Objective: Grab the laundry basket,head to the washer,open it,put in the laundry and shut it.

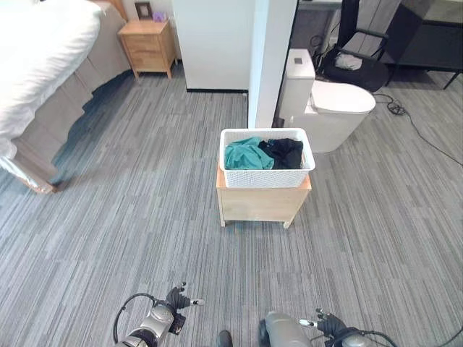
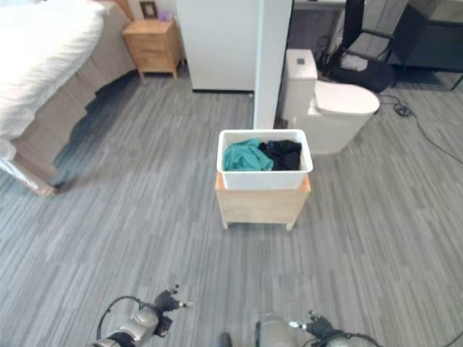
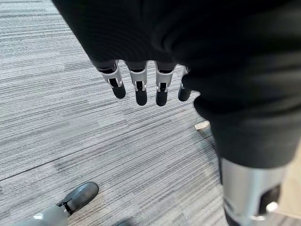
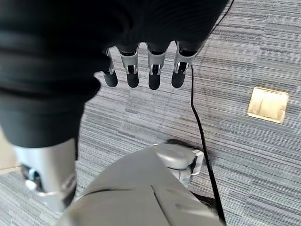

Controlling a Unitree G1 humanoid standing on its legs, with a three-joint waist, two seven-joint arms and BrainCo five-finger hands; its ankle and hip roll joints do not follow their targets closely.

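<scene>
Fingers of left hand [image 3: 141,84] and right hand [image 4: 141,70] hang straight, holding nothing.

Grey striped carpet [image 1: 145,217] thru-out. Small wood stand [image 1: 262,204] mid-room. Behind it white pillar [image 1: 271,58], w/ white toilet [image 1: 333,108] just beside on the right. Bed [image 1: 43,65] w/ white cover far left, wood nightstand [image 1: 148,45] next to it. Black chair [image 1: 362,58] far right. Brass floor plate [image 4: 268,104] in carpet.

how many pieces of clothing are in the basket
2 show: a teal garment on the left side of the white basket and a black garment on the right. More may lie hidden underneath them.
</scene>
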